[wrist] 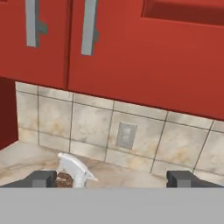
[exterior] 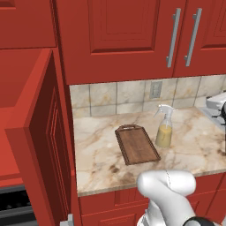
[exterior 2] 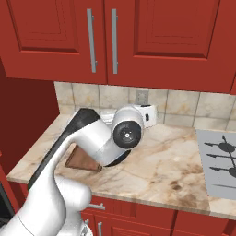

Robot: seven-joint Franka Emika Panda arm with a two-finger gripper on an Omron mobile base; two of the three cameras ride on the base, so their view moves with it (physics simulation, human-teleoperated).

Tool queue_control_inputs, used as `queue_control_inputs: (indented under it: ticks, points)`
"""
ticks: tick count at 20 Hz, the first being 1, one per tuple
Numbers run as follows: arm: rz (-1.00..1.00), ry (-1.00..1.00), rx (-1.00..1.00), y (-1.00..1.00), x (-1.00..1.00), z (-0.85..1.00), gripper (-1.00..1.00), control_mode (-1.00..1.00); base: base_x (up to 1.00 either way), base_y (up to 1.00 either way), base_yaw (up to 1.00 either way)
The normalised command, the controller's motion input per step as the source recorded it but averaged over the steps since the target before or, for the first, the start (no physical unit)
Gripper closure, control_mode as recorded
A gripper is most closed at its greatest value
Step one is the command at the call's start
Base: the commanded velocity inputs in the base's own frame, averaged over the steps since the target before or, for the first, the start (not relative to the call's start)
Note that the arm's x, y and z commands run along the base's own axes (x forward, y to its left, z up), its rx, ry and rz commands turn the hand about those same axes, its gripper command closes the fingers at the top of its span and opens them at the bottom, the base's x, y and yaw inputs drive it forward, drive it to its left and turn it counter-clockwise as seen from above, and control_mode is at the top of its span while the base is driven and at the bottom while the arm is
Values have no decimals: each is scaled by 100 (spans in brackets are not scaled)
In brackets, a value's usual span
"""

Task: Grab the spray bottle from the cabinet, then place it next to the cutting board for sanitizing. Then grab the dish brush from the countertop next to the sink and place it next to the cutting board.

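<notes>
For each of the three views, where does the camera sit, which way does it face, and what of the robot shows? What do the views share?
Left base view: behind the arm, to its left, looking forward and down at the countertop, cutting board and spray bottle; white arm at lower right.
Right base view: behind, to its right, same countertop; the arm rises from the lower left, covering most of the board.
Hand view: on the hand, facing the tiled backsplash and wall outlet; the tool open, both fingertips at the bottom.
Shared: outlet, red wall cupboards.

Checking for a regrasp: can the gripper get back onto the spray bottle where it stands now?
Probably yes. The spray bottle stands upright on the countertop beside the cutting board, nothing crowding its top. In the hand view the gripper is open, with the sprayer head just ahead, near one fingertip.
</notes>
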Motion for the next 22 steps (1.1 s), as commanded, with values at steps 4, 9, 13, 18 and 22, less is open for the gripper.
queue_control_inputs:
  ticks: [4, 9, 13, 18, 22]
  points:
    - [-32, 7, 0, 24, -47, 6, -100, -100, 0, 0, 0]
    - [-10, 0, 3, 29, -19, 3, -100, -100, 0, 0, 0]
    - [-2, 0, 4, 36, -22, 0, -100, -100, 0, 0, 0]
    - [-2, -6, 3, 4, -50, 3, -100, -100, 0, 0, 0]
    - [-5, -31, 0, 3, -88, 35, -100, -100, 0, 0, 0]
